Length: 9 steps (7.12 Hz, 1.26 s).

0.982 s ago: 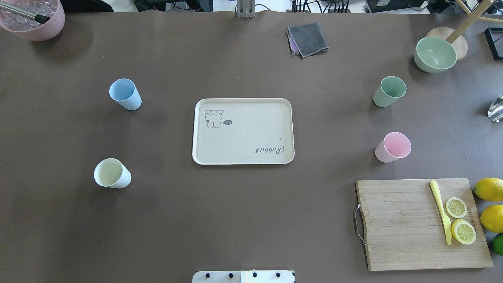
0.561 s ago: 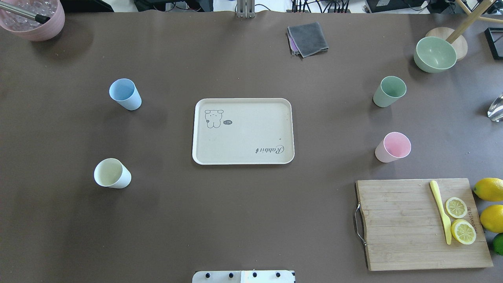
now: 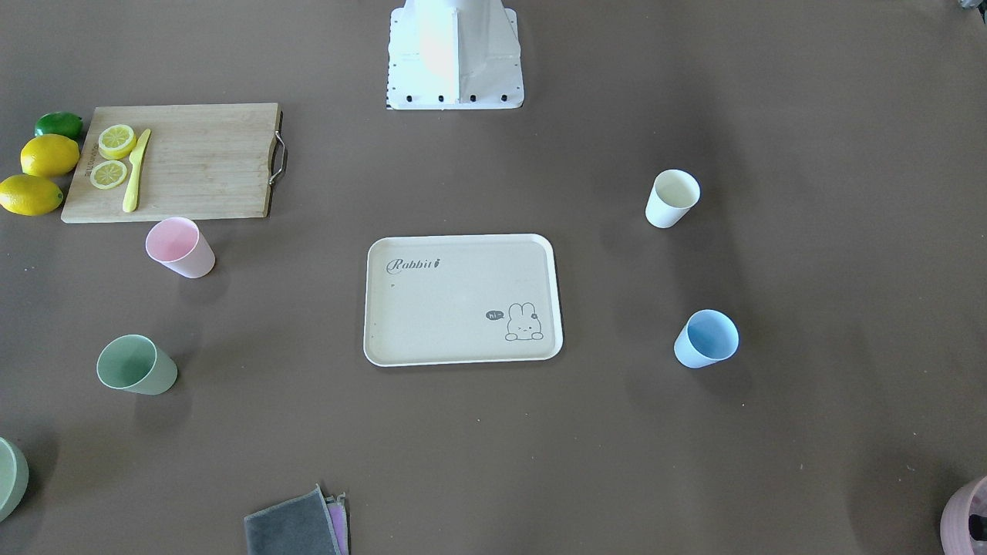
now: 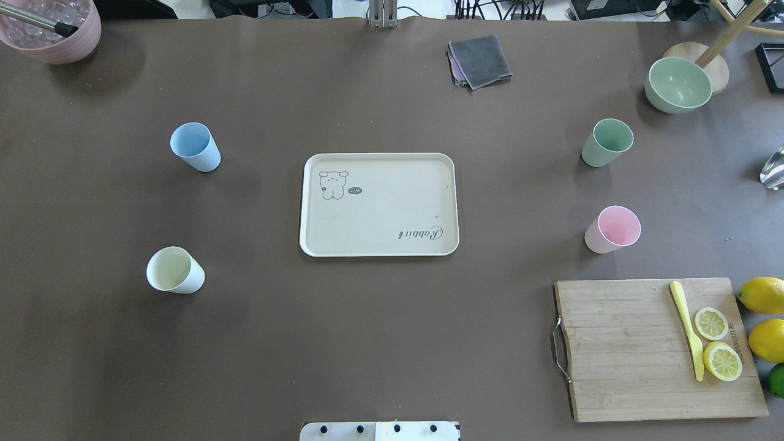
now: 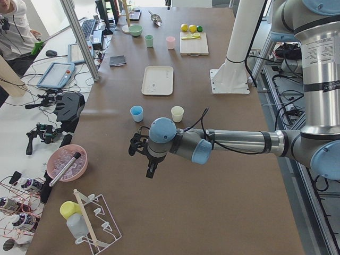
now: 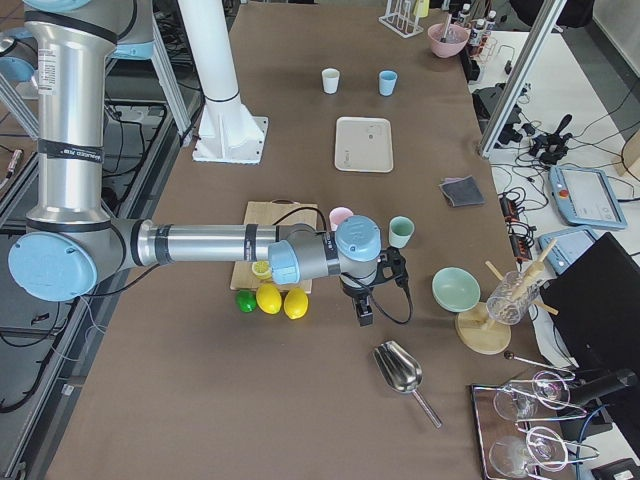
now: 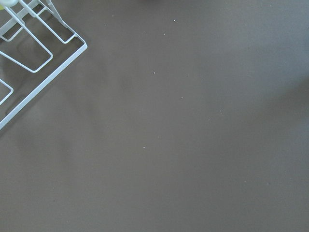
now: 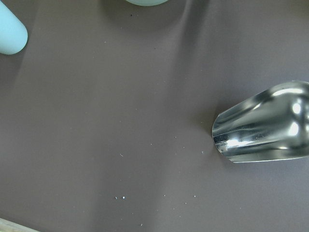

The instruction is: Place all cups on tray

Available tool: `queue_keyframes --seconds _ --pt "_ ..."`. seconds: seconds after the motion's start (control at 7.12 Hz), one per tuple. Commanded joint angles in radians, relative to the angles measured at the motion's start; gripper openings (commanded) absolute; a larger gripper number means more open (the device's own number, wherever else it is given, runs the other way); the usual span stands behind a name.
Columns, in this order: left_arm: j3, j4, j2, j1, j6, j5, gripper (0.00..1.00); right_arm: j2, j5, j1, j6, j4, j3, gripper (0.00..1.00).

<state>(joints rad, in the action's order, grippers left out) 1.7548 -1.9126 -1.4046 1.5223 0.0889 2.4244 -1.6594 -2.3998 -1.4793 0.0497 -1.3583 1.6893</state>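
The cream tray (image 4: 378, 242) lies flat at the table's middle with nothing on it. The four cups stand upright on the table around it: the light blue cup (image 4: 195, 147) and the cream-white cup (image 4: 174, 270) to its left, the sage green cup (image 4: 606, 142) and the pink cup (image 4: 612, 229) to its right. My left gripper (image 5: 144, 158) shows only in the exterior left view, in front of the blue and white cups. My right gripper (image 6: 364, 302) shows in the exterior right view, near the lemons. I cannot tell whether either is open or shut.
A wooden cutting board (image 4: 618, 349) with a yellow knife and lemon slices is at the front right, lemons (image 4: 762, 294) beside it. A green bowl (image 4: 678, 84), a grey cloth (image 4: 479, 60) and a pink pot (image 4: 52, 30) stand at the back. A metal scoop (image 8: 265, 123) lies under the right wrist and a wire rack (image 7: 34, 53) under the left.
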Motion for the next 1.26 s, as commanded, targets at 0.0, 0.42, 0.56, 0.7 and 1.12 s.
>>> queue_keyframes --seconds 0.0,0.42,0.56,0.7,1.12 --pt "0.008 0.003 -0.032 -0.062 0.044 0.071 0.97 0.003 -0.01 -0.001 -0.005 0.066 0.004 1.0" --pt "0.098 -0.116 -0.056 -0.236 0.402 0.01 0.98 0.007 -0.053 0.101 -0.016 0.068 0.108 1.0" --pt "0.133 -0.187 -0.054 -0.355 0.589 -0.096 0.98 0.007 -0.065 0.138 -0.089 0.07 0.148 1.0" --pt "0.205 -0.19 -0.053 -0.493 0.739 -0.226 0.98 0.007 -0.062 0.184 -0.191 0.07 0.191 1.0" --pt "0.258 -0.191 -0.089 -0.689 0.906 -0.335 0.98 0.05 -0.032 0.356 -0.452 0.071 0.201 0.99"
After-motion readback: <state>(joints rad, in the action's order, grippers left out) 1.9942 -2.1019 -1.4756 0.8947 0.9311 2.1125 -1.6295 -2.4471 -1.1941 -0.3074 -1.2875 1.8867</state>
